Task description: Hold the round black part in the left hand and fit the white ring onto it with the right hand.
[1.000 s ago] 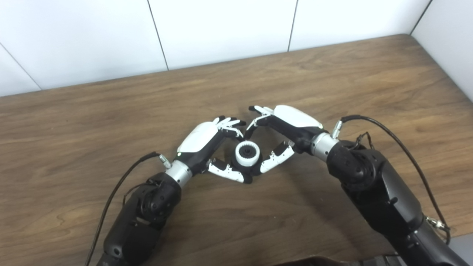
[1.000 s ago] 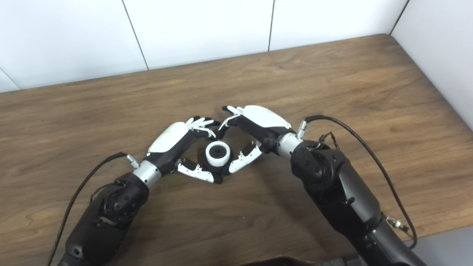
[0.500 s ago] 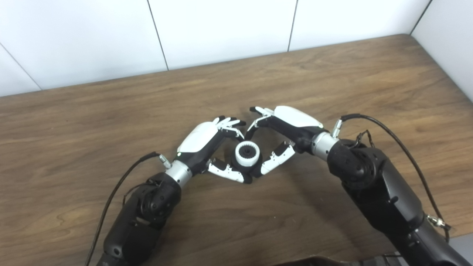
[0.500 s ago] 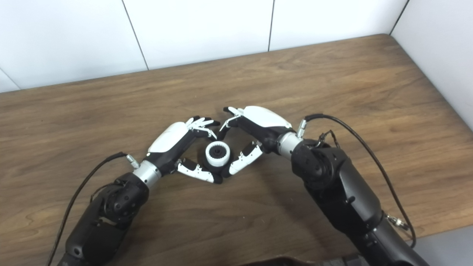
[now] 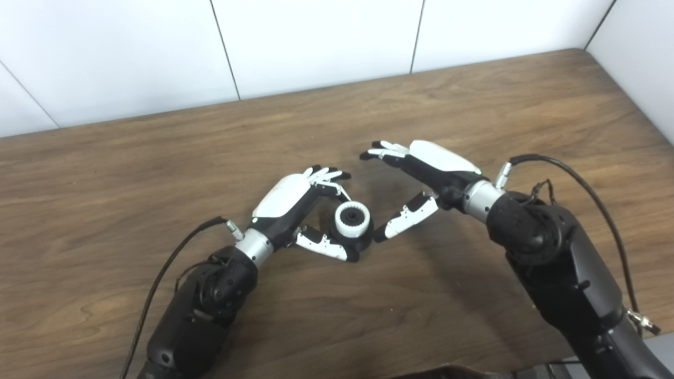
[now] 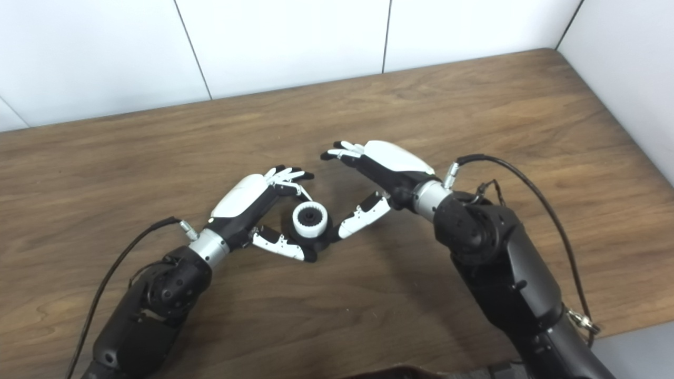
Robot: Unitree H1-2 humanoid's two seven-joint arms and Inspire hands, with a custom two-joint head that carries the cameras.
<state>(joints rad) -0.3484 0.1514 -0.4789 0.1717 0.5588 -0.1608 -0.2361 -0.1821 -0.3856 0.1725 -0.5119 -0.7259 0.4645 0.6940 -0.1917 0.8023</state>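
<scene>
The round black part (image 5: 359,241) rests on the wooden table (image 5: 474,105), and the white ring (image 5: 352,220) sits on top of it, toothed black centre showing. My left hand (image 5: 295,202) wraps around the part, thumb along its near side and fingers curled over its far side. To the right, my right hand (image 5: 421,171) is open, fingers stretched out and thumb spread below; its thumb tip lies just right of the part. In the right eye view the ring (image 6: 310,218) stands between the left hand (image 6: 250,197) and the right hand (image 6: 382,171).
White wall panels (image 5: 316,42) run behind the table's far edge, and another wall (image 5: 642,47) closes the right corner. Black cables (image 5: 579,181) loop off both wrists. The table's near edge shows at the bottom right.
My right hand has let go of the ring and drawn back to the right, fingers straightening out. The left hand, part and ring have stayed put.
</scene>
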